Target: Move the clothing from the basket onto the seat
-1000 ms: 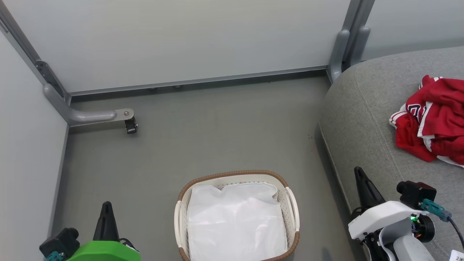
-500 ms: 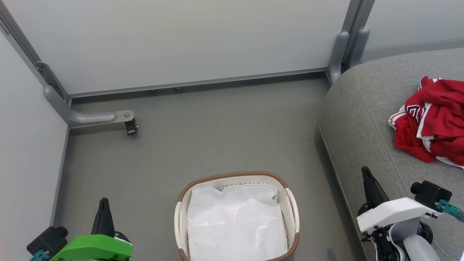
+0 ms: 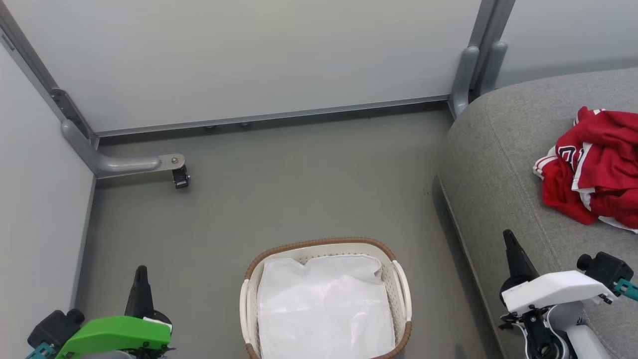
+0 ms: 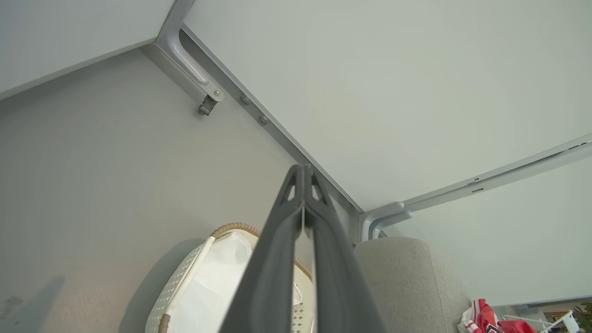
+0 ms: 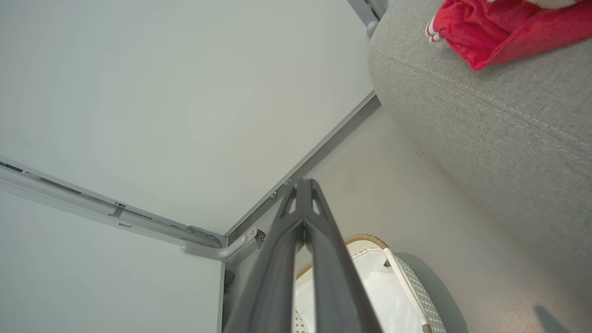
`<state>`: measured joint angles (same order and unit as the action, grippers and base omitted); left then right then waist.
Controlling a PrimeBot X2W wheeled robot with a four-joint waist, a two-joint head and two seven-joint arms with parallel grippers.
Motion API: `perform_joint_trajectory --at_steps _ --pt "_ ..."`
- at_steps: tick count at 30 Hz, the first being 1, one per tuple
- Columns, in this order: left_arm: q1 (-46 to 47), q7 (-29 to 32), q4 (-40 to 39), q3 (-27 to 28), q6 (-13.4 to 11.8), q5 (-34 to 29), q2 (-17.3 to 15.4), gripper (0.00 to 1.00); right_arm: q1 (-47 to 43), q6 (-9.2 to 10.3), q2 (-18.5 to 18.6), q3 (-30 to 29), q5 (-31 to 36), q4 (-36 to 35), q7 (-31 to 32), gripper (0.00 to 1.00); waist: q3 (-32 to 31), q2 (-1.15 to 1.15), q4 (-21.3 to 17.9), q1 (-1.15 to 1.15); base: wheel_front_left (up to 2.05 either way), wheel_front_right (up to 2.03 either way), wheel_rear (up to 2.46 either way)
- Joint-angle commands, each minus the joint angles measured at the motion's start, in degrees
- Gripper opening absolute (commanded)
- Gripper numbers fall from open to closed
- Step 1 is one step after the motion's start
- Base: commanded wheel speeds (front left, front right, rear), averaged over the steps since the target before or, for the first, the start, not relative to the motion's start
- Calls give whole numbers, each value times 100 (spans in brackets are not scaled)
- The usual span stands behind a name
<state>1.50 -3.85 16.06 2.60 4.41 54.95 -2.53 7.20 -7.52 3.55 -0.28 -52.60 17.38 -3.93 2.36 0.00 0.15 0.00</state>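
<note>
Clothing (image 3: 593,169) lies in a crumpled red heap on the seat (image 3: 498,164), well apart from the basket (image 3: 319,243) on the floor (image 3: 299,189). The heap runs off the right edge of the head view, so how it sits at its far side cannot be told. The basket holds its white liner (image 3: 324,314) and nothing red that can be seen, though its near end is cut off at the bottom of the view.

Both claws are closed tight and empty. The left claw (image 3: 142,271) hangs over the floor to the left of the basket, its two fingers pressed together in its wrist view (image 4: 304,169). The right claw (image 3: 508,234) hangs at the seat's front edge, likewise pinched together (image 5: 303,182), with the heap near it and further back.

The job looks done or nearly so, so the risks are of undoing it. A careless swing of the right arm across the cushion could catch a fold and drag the heap toward the rounded edge, and smooth fabric like this would likely slide off. A further reach into the basket could pinch the liner by mistake and pull it out. A piece hidden at the unseen near end would be missed.
</note>
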Motion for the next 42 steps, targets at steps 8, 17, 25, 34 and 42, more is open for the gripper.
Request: perform_joint_trajectory --at_steps 8,17,25,34,42 --pt "217 164 -97 85 74 608 -36 0 -7 2 6 -119 -643 -121 176 0 -23 0 -2 0 0 0 0" --pt "265 314 -115 140 119 1135 -39 0 -27 2 -6 -207 -1195 -160 320 0 -48 0 -3 0 0 0 0" --pt "308 432 -131 185 150 1559 -41 0 -43 3 -15 -278 -1648 -191 441 0 -71 0 -5 0 0 0 0" --pt "360 560 -151 229 184 2004 -44 0 -56 3 -23 -354 -2127 -226 570 0 -96 0 -7 0 0 0 0" --pt "388 668 -164 266 221 2378 -46 0 -73 3 -32 -416 -2527 -253 678 0 -118 0 -8 0 0 0 0"
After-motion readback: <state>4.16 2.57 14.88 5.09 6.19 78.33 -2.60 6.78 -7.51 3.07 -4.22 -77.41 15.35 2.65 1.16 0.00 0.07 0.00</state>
